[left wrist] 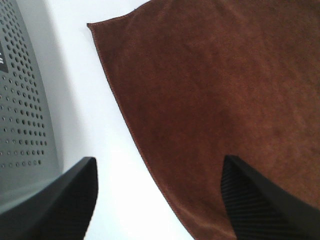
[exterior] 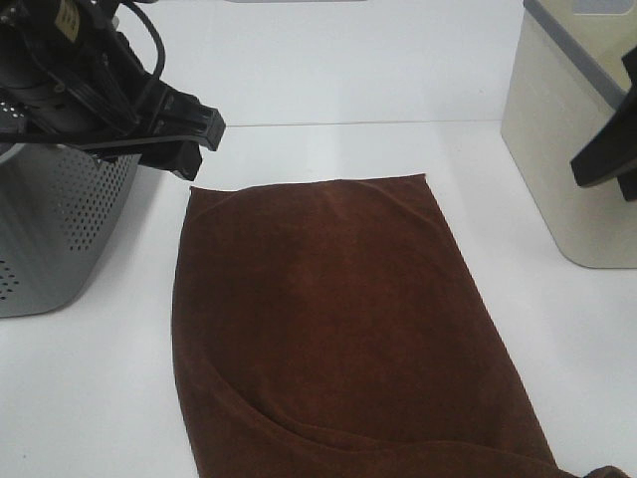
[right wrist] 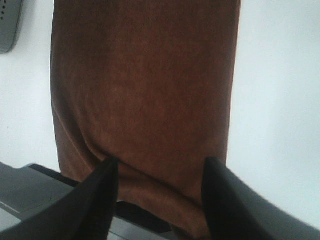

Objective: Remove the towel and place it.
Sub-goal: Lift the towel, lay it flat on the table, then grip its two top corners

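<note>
The dark brown towel (exterior: 338, 329) lies spread flat on the white table, its long side running from the far middle to the front edge. Its white tag is not in view. My left gripper (exterior: 194, 139) is open and empty. It hovers above the table just off the towel's far left corner, next to the grey basket. In the left wrist view the towel (left wrist: 215, 100) lies under and between the open fingers (left wrist: 260, 205). My right gripper (exterior: 607, 154) is open and empty, raised in front of the cream bin. Its wrist view shows the towel (right wrist: 145, 85) beyond the open gripper (right wrist: 160, 195).
A grey perforated basket (exterior: 50, 229) stands at the left edge, close to the towel's left side, and shows in the left wrist view (left wrist: 20, 100). A cream bin with a grey rim (exterior: 567, 149) stands at the back right. Bare white table (exterior: 328, 80) lies behind the towel.
</note>
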Available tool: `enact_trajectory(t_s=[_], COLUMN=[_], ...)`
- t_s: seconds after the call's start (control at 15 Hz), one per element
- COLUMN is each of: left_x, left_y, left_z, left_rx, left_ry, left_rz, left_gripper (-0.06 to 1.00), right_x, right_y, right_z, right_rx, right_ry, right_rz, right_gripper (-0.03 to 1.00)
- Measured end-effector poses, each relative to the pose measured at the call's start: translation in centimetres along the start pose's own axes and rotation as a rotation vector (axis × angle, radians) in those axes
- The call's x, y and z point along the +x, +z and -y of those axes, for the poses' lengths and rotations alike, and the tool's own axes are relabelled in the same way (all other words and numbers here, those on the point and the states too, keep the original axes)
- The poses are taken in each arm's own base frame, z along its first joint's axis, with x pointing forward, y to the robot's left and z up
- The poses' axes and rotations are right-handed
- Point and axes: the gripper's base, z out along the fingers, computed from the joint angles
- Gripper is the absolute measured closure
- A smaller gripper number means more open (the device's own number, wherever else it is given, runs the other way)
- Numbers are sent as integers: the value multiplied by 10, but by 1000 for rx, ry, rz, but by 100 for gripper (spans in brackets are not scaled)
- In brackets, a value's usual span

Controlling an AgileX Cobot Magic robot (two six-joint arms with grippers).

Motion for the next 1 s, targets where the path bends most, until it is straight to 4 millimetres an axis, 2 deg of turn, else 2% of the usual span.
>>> enact_trajectory(t_s=[0.07,0.13,0.33,0.47,0.67,0.8,1.0], left_x=[-6,-16,-38,-50,-66,-73,-84], left_y=[7,24,60,83,116,138,162], left_z=[-5,-12,-24,-26,-25,-28,-28], left_rx=[-8,-26,-57,-68,-67,-68,-60], left_ry=[-5,-14,-38,-32,-39,-56,-73], left_rz=[-5,-19,-45,-57,-64,-75,-70], left_gripper=[28,28,28,28,28,28,28], right_x=[-14,-35,-75,-106,-149,-168,-181], right_y=[6,22,69,89,121,148,189], right_z=[3,0,-20,-24,-19,-12,0], right_rx=[0,8,55,72,81,81,84], right_ry=[-18,-74,-210,-197,-195,-193,-195], right_rz=[3,-6,-53,-6,40,38,4], right_gripper=[47,47,47,47,47,47,47])
